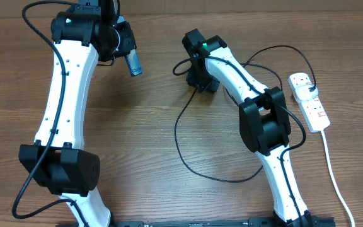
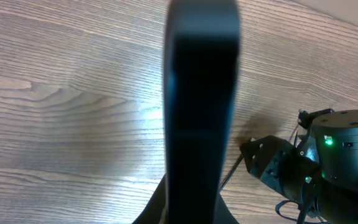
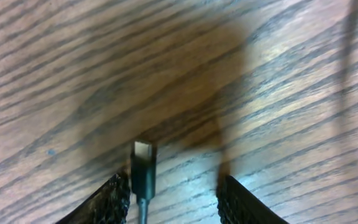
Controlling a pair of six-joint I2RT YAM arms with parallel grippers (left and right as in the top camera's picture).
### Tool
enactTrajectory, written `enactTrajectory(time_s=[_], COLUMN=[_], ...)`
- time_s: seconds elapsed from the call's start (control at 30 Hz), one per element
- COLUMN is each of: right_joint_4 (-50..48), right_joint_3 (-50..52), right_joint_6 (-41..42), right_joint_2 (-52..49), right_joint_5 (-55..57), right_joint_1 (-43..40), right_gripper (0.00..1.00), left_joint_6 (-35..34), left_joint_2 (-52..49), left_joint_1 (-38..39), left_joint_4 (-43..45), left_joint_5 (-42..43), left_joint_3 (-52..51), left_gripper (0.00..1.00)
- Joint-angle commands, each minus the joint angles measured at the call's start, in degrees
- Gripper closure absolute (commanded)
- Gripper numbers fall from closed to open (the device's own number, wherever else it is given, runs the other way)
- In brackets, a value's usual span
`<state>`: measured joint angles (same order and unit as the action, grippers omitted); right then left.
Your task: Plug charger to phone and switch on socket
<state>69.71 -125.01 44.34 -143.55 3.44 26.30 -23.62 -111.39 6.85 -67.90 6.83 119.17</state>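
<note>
Under the right arm [image 1: 266, 123], the charger [image 1: 175, 129] loops toward the socket [image 1: 314, 107].

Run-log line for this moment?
left gripper: shut on phone | right gripper: open, astride charger connector on table | phone: not plugged | socket: no gripper near

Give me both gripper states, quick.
Left gripper: closed, holding the phone.
Right gripper: open; the charger tip sits in the gap, not clamped.
</note>
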Motion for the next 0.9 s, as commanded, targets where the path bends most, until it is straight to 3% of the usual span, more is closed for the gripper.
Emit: enactTrajectory(time_s=[0.0, 0.17, 0.43, 0.6, 0.7, 0.87], right_joint_4=[0.02, 0.66, 0.33, 0.48, 0.50, 0.24], right_joint_3=[-0.90, -0.90, -0.61, -0.61, -0.61, -0.61], right_joint_6=[0.26, 0.48, 1.14, 1.11, 1.33, 1.25], right_joint_2=[-1.79, -1.79, -1.79, -1.79, -1.79, -1.79], right_joint_5=[-4.96, -5.88, -3.50, -2.95, -3.61, -3.54], right_joint_1=[0.42, 0.42, 0.42, 0.42, 0.42, 0.42], right_gripper=[0.51, 0.51, 0.67, 0.70, 0.77, 0.78], left_joint_6=[-0.20, -0.20, -0.20, -0.22, -0.20, -0.20], left_joint_2=[0.37, 0.37, 0.37, 0.37, 0.37, 0.37], left_joint_1=[-0.09, -0.09, -0.09, -0.09, -0.09, -0.09], left_joint_4=[0.42, 0.42, 0.44, 0.52, 0.59, 0.63], left_joint_5=[0.72, 0.74, 0.72, 0.72, 0.74, 1.40], left_joint_3=[0.55, 0.55, 0.55, 0.55, 0.55, 0.55], left_gripper=[0.96, 0.96, 0.96, 0.96, 0.96, 0.96])
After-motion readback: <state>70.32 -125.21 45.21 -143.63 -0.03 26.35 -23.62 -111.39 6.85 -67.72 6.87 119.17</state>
